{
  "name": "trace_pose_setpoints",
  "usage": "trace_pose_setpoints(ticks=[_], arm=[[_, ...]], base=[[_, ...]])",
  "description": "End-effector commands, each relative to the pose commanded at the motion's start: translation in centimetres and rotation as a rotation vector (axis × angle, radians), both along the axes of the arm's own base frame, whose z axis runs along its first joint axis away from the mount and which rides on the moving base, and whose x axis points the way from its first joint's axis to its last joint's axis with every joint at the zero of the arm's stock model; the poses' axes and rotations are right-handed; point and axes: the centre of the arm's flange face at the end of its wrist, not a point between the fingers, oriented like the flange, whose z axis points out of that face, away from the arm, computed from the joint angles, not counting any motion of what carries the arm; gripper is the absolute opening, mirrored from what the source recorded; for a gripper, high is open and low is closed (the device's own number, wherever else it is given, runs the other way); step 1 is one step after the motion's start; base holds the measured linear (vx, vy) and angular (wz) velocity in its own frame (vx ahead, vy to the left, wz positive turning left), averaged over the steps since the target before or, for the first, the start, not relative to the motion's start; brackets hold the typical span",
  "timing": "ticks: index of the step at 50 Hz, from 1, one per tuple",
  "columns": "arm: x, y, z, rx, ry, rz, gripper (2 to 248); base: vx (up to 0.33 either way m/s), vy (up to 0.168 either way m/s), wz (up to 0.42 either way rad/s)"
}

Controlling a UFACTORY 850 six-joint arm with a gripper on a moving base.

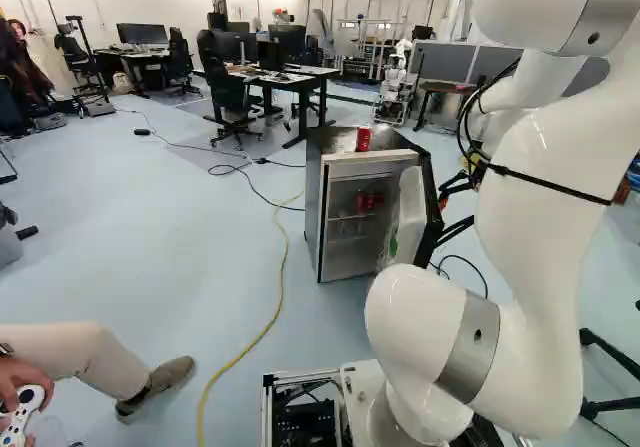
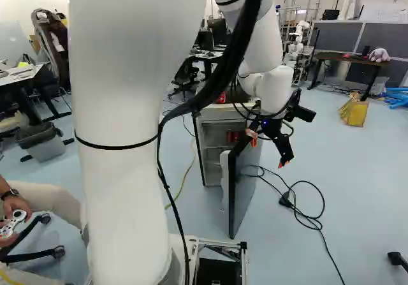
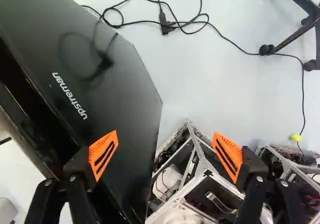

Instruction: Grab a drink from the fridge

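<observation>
One fridge (image 1: 372,168); one red can (image 1: 363,139) atop, count inside unclear; one game controller (image 1: 27,399).

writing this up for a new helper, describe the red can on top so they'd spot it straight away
Find the small dark-sided fridge with its door open. Look at its top, near the front edge: one red can stands upright there. The other red cans sit inside, while this one is outside, above the opening.

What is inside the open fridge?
Red cans sit on a shelf inside the fridge; their count is unclear. The open door covers part of the interior, so anything there cannot be seen.
</observation>
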Motion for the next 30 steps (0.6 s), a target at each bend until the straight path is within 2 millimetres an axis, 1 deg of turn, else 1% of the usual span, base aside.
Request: trace_pose_setpoints(ticks=[30], arm=[[-0.6,3.6,0.0,-0.056,0.073,0.176,247]], base=[[0.0,0.0,0.0]])
